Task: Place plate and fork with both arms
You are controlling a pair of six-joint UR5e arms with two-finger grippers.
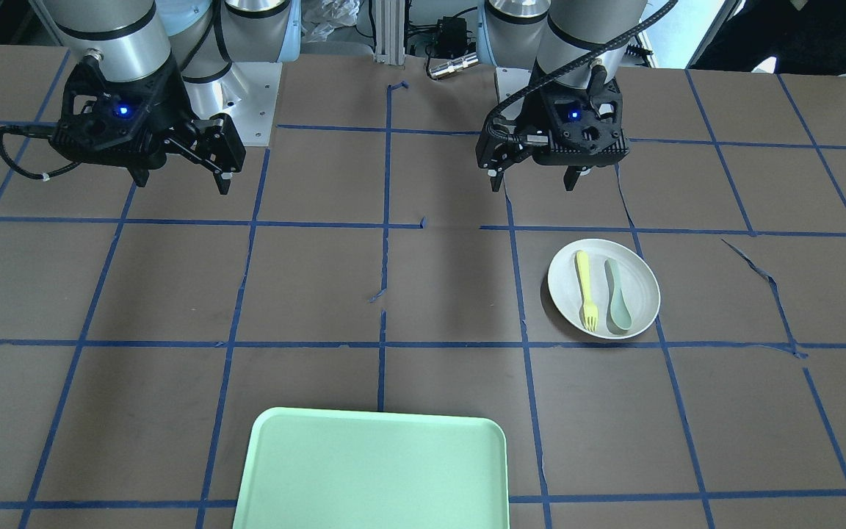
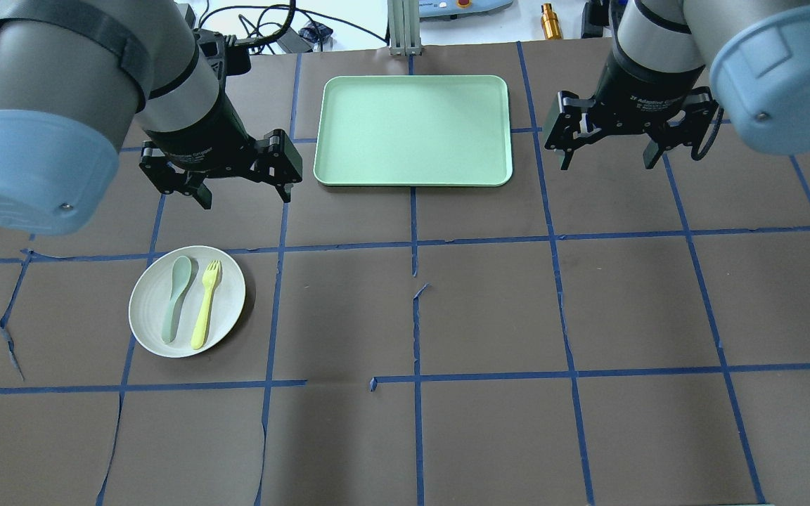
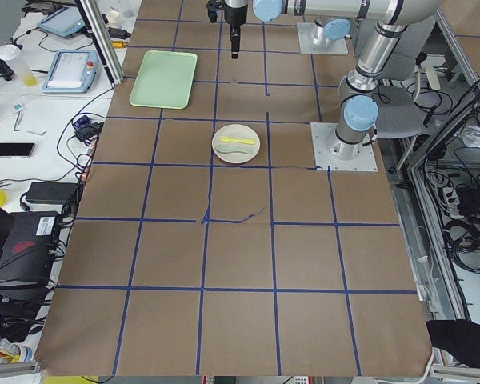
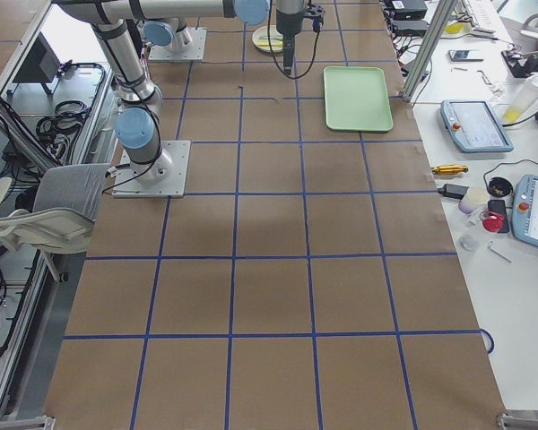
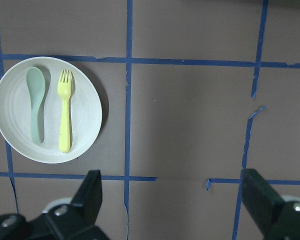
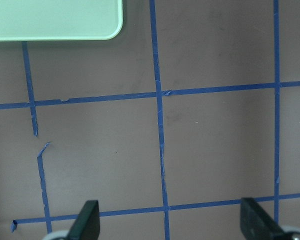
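Observation:
The off-white plate (image 2: 230, 295) lies on the brown table on my left side; it also shows in the front view (image 1: 642, 283) and the left wrist view (image 5: 87, 112). The yellow fork (image 2: 205, 303) (image 1: 584, 290) (image 5: 65, 117) lies on the plate beside a pale grey-green spoon (image 2: 176, 299). My left gripper (image 2: 245, 199) (image 1: 533, 180) (image 5: 172, 200) is open and empty, hovering above the table between the plate and the tray's near left corner. My right gripper (image 2: 607, 163) (image 1: 182, 184) (image 6: 170, 220) is open and empty, hovering to the right of the tray.
A light green rectangular tray (image 2: 412, 130) (image 1: 371, 470) lies at the table's far middle, with nothing on it; its corner shows in the right wrist view (image 6: 55, 20). Blue tape lines grid the brown table cover (image 2: 489, 309). Cables and devices lie beyond the far edge.

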